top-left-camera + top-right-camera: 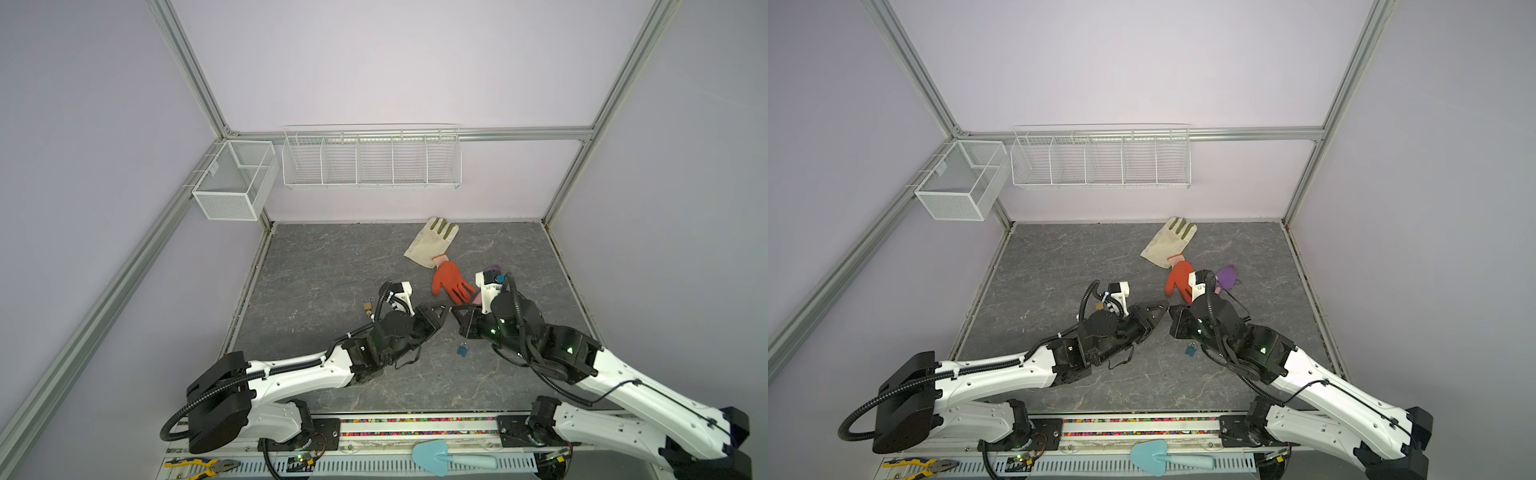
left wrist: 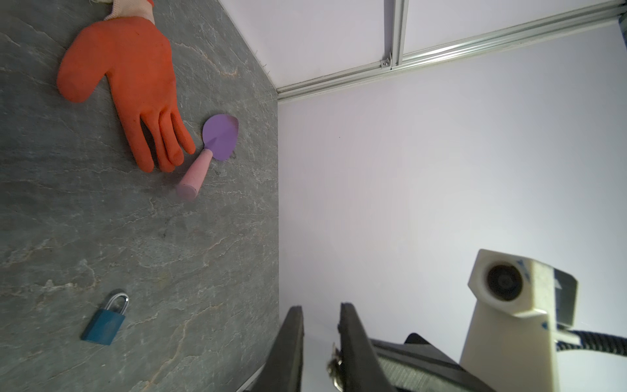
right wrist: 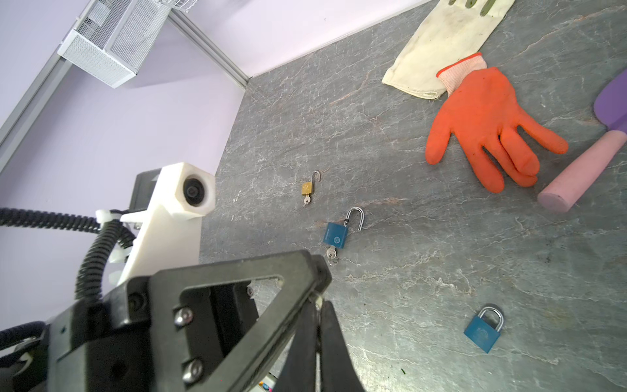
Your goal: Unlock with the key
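Closed right end effector (image 1: pixel 454 309) faces left end effector (image 1: pixel 446 308), tips nearly touching.

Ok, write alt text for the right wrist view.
Three padlocks lie on a grey table: a small brass padlock and a blue padlock, each with shackle open and key inserted, and a shut blue padlock. Nearby lie an orange glove, a cream glove and a pink-handled trowel; the left gripper's tip fills the foreground.

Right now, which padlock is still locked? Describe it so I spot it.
On the grey table, go from the orange glove toward the robot's base. The blue padlock lying alone there is it: unlike the other blue padlock and the small brass padlock, its shackle is closed and it has no key.
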You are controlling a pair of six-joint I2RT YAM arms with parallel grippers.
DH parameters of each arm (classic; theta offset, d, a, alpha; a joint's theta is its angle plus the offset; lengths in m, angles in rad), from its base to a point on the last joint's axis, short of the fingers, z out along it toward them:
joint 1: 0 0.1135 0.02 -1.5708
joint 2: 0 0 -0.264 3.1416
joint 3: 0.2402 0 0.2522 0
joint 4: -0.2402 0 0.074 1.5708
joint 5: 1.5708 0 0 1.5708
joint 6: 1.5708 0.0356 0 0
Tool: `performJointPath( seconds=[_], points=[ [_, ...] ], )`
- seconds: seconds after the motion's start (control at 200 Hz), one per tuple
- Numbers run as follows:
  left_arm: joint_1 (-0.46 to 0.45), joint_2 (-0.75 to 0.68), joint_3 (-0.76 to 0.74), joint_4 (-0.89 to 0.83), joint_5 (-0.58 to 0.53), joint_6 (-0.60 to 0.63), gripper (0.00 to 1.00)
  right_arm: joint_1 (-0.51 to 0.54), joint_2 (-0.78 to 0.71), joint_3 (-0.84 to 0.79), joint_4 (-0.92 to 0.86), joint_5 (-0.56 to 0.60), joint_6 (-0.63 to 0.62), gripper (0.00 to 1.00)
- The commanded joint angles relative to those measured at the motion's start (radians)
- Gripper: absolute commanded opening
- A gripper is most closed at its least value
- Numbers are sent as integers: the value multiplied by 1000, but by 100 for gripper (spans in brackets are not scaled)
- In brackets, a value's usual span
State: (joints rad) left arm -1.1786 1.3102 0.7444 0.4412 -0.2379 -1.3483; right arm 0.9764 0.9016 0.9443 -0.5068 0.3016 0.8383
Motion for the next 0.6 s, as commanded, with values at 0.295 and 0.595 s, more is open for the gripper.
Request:
performJointPath(
  seconds=[0.295, 0.595],
  points=[
    [-3, -4, 16, 6, -42, 8, 0, 16, 16, 15, 5, 44, -23, 7],
    [-2, -36, -2, 23, -70, 104, 0, 15, -4, 28, -8, 32, -41, 20]
  ],
)
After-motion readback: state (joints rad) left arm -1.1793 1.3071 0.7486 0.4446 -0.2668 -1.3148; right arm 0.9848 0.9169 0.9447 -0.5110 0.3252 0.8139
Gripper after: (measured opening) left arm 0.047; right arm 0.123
